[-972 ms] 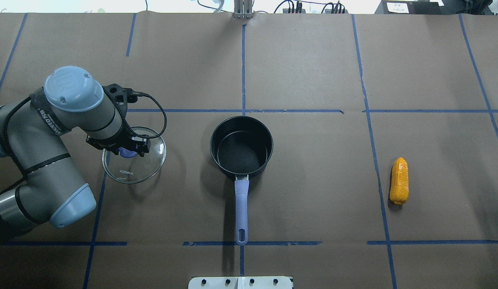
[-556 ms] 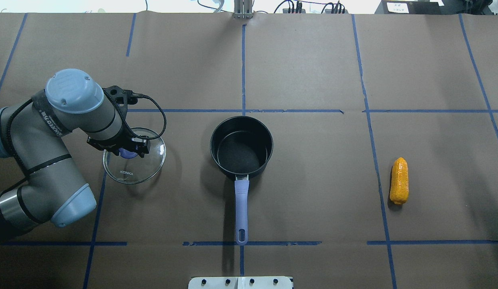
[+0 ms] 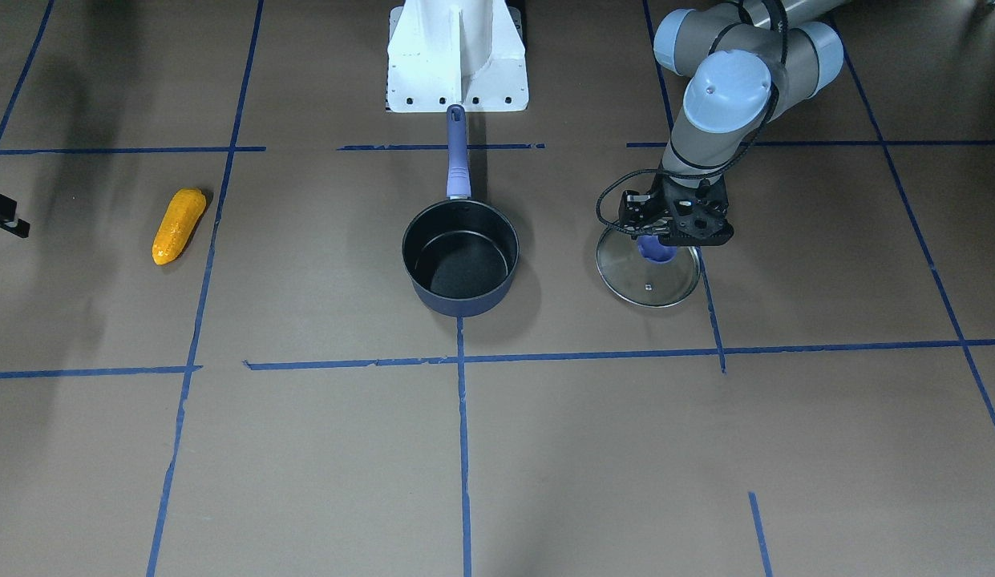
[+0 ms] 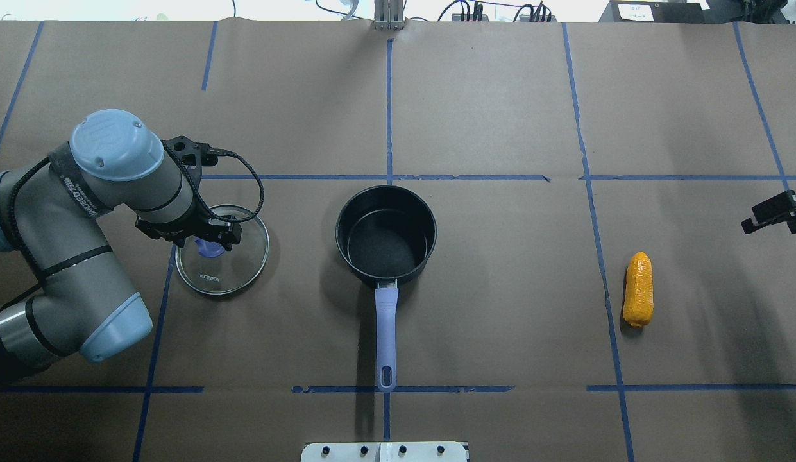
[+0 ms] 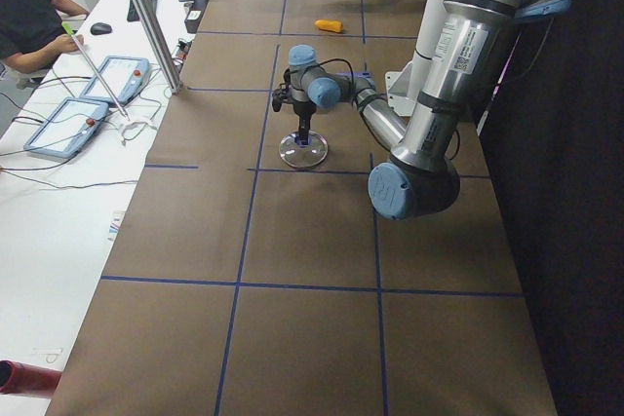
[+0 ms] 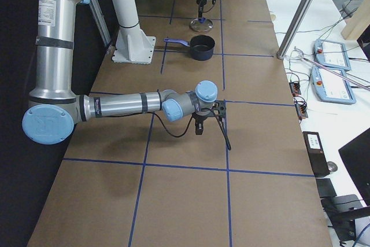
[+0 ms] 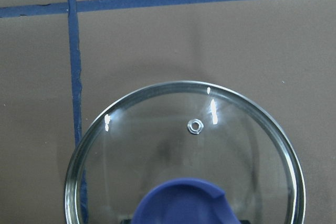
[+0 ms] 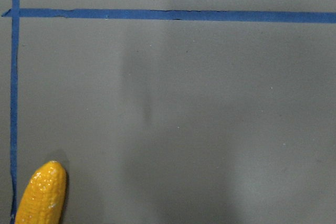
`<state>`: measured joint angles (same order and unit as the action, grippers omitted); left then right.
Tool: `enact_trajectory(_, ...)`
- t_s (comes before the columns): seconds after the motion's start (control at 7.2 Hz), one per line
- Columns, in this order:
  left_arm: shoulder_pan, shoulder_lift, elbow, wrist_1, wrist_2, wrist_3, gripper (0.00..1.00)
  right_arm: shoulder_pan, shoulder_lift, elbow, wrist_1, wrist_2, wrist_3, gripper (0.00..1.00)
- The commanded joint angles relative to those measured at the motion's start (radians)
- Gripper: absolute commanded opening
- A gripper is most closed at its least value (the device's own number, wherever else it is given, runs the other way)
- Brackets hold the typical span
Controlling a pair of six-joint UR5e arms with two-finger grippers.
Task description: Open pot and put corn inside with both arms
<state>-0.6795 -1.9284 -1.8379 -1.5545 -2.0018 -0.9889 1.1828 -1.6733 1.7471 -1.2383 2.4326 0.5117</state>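
Observation:
The pot (image 4: 386, 240) stands open and empty at the table's middle, with its handle (image 4: 385, 337) toward the robot's base; it also shows in the front view (image 3: 460, 272). The glass lid (image 4: 234, 266) lies flat on the table to the pot's left. My left gripper (image 4: 207, 239) stands over it, letting go of the lid's blue knob (image 3: 656, 251). The corn (image 4: 638, 289) lies on the table far to the right. My right gripper (image 4: 766, 217) hovers beyond it at the right edge; I cannot tell whether it is open. The right wrist view shows the corn's tip (image 8: 42, 195) at lower left.
Blue tape lines (image 4: 389, 177) divide the brown paper cover into squares. The white base mount (image 3: 457, 56) stands at the near edge, behind the pot's handle. An operator (image 5: 29, 17) and teach pendants (image 5: 68, 124) are at a side bench.
The lid has come down onto the table and shifted slightly right while my left gripper stayed in place. My right gripper has come into the overhead view at the right edge.

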Motion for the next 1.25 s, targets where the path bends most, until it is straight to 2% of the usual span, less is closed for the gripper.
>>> enact_trajectory(0.0,-0.008,0.029,-0.017,0.001,0.000,0.001,1.00,-0.054,0.007,0.003,0.104,-0.014,0.150,1.00)
enact_trajectory(0.14,-0.030,0.058,-0.023,0.001,-0.011,0.013,1.00,-0.090,0.007,0.006,0.150,-0.027,0.247,1.00)
enact_trajectory(0.28,-0.079,0.074,-0.027,0.001,-0.038,0.016,1.00,-0.162,0.017,0.006,0.234,-0.082,0.399,1.00)
enact_trajectory(0.42,-0.142,0.116,-0.059,0.004,-0.066,0.085,1.00,-0.272,0.020,0.008,0.322,-0.201,0.592,1.00)
enact_trajectory(0.56,-0.213,0.197,-0.096,0.004,-0.075,0.221,1.00,-0.354,0.015,0.029,0.351,-0.299,0.701,1.00)
enact_trajectory(0.69,-0.280,0.219,-0.102,0.004,-0.134,0.299,1.00,-0.386,0.001,0.052,0.352,-0.323,0.747,0.99)
enact_trajectory(1.11,-0.290,0.219,-0.109,0.004,-0.152,0.300,1.00,-0.475,-0.016,0.054,0.352,-0.386,0.849,0.99)
